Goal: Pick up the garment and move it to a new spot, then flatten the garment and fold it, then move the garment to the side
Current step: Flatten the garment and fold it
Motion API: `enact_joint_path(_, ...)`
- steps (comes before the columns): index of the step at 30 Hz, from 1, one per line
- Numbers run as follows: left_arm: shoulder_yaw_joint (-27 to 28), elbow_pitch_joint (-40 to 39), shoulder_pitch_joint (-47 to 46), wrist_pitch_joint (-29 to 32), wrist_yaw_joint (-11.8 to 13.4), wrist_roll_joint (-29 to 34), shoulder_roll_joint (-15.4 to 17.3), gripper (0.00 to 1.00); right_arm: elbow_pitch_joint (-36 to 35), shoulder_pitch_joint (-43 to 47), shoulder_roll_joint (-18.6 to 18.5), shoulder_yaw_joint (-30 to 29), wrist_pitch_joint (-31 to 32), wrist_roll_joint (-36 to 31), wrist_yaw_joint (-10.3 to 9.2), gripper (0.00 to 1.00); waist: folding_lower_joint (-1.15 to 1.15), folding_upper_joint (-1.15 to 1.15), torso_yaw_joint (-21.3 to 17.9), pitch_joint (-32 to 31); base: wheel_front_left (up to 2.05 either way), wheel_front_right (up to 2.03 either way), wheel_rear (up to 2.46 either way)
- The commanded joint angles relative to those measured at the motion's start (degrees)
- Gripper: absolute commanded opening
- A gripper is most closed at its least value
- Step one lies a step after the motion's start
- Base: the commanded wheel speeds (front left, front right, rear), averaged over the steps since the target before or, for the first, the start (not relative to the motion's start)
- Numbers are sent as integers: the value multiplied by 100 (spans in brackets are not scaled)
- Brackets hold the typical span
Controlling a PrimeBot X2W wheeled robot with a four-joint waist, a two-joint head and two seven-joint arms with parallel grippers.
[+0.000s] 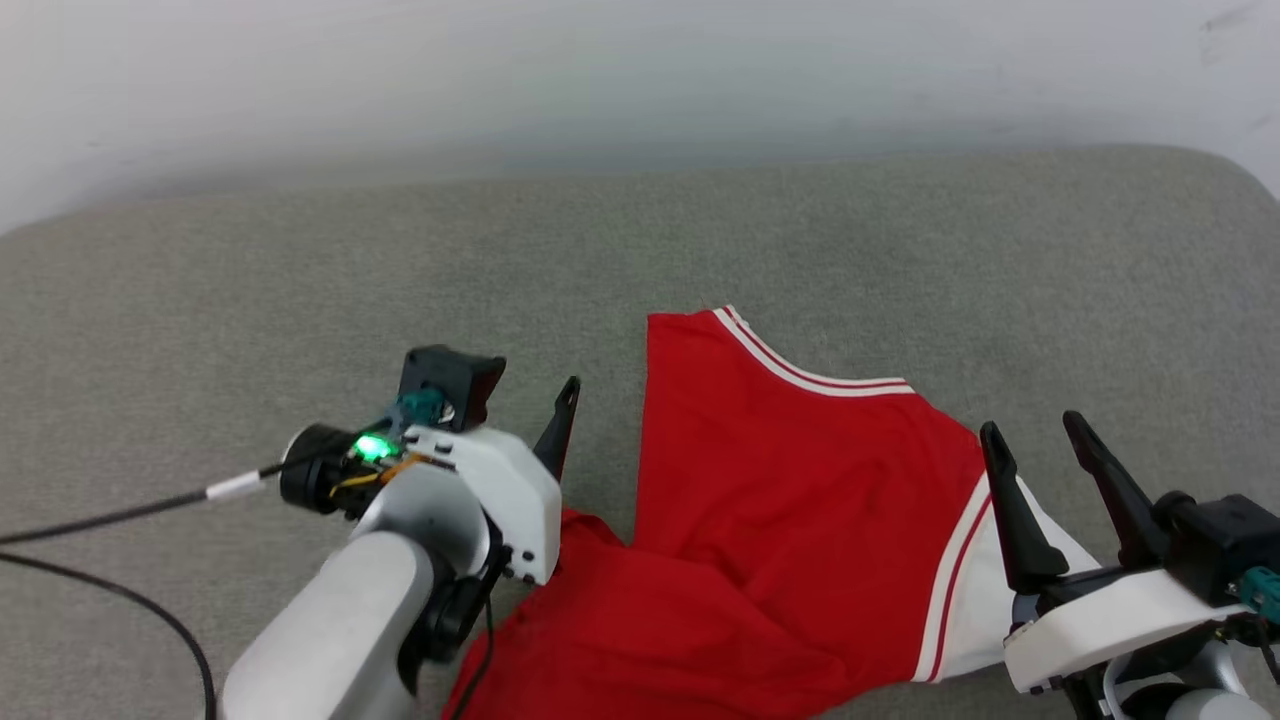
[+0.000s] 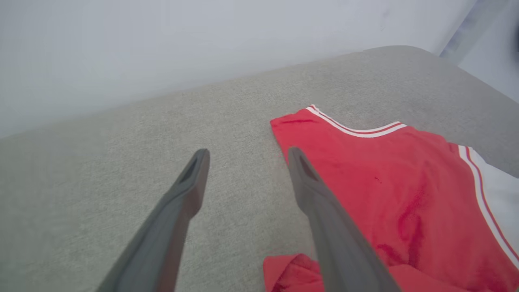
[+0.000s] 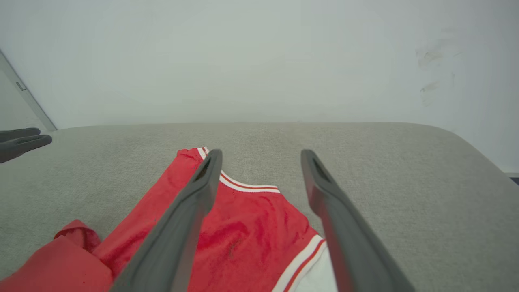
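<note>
Judged at flatten step: with left gripper point(image 2: 247, 156) and right gripper point(image 1: 1033, 428) both wide and empty, grip red, white-sleeved soft jersey point(image 1: 800, 470), lying near-right on grey fabric cushion point(image 1: 300, 280), at bunched near-left fold, then draw flat.

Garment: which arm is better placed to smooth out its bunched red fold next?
Probably the left. The left gripper hangs open beside the garment's bunched fold; the right gripper is open by the white sleeve, on the far side.

Garment point(image 1: 800, 480) on cushion point(image 1: 300, 280), beside left gripper point(image 2: 248, 156)
</note>
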Motion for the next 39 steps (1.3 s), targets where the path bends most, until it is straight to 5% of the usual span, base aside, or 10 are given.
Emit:
enact_joint_path(1,-56,159,-243,127,-138,-31,-47,100,44,-101,-28,9,-48,12,-2,100,-1,0,-312,369,0,0,0)
enact_joint_path(13,-554,1695,-1447,1573,-1208,-449,-220,100,452,-470,38,143,-391,157,-2,100,-1,0,-864,918,0,0,0)
enact_joint_path(21,-943,2649,-1556,2651,-1468,-583,-186,100,748,-627,100,200,-590,264,-2,100,-1,0,-1043,1056,0,0,0)
enact_joint_path(22,-993,2738,-1506,2804,-1502,-660,-216,93,785,-642,105,205,-607,279,-2,100,-1,0,-1053,1058,0,0,0)
enact_joint_path(23,-1039,2811,-1451,2967,-1514,-717,-243,45,811,-654,113,211,-631,284,-2,100,-1,0,-1064,1059,0,0,0)
enact_joint_path(25,-1063,2824,-1483,2939,-1482,-683,-259,0,871,-675,130,229,-665,295,-2,100,-1,0,-1083,1051,0,0,0)
enact_joint_path(34,-912,2387,-2018,1335,-977,-3,-453,0,988,-603,154,149,-672,223,-2,100,-1,0,-954,691,0,0,0)
enact_joint_path(39,-1191,2054,-1937,815,-911,311,-688,0,885,-476,145,72,-580,158,-2,100,-1,0,-824,430,0,0,0)
